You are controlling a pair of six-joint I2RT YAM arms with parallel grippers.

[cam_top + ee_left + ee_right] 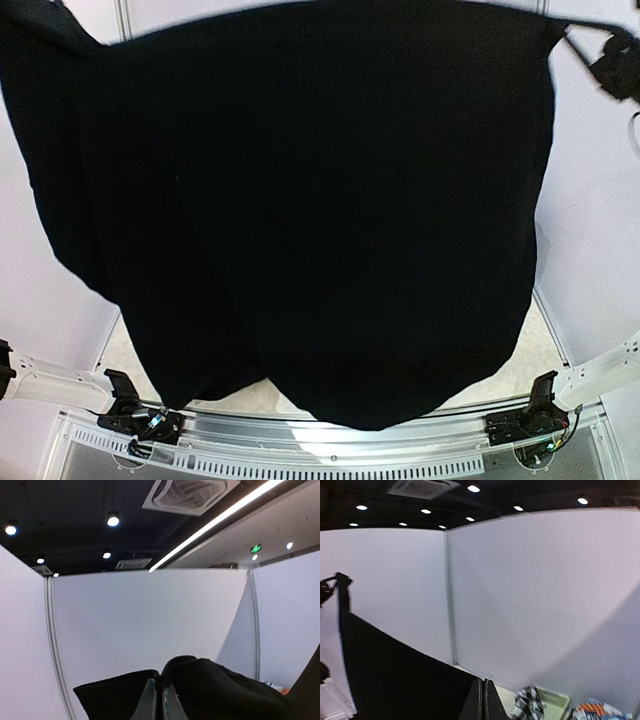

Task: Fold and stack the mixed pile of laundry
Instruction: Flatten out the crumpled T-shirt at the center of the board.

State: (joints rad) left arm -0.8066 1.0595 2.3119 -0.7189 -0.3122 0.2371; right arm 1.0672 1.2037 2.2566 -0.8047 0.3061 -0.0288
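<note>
Where the left gripper bites: its two fingers are pressed together on an edge of the large plain black cloth, and the fabric bunches up on either side of the fingertips in the left wrist view.
Right gripper: clamped the same way on the cloth's edge, fingers flush with no gap. From above it sits high at the far right, with a corner of the cloth drawn to a point at it.
Black cloth: held aloft between the two arms, spread wide and hanging like a curtain across nearly the whole overhead view. Its lower hem dangles between the left arm base and the right arm base. Whether it touches the pale table cannot be told.
Span: from the right wrist, the cloth's top edge runs taut up to the left gripper, a small dark shape at far left.
Basket: a pale green slotted plastic basket sits low at the right of the right wrist view; its contents cannot be made out.
Checked shirt: a crumpled black-and-white checked shirt lies against the basket's left side.
Printed piece: an orange-blue-white printed garment lies near the basket, to its right.
Backdrop: white partition panels under round ceiling spotlights.
</note>
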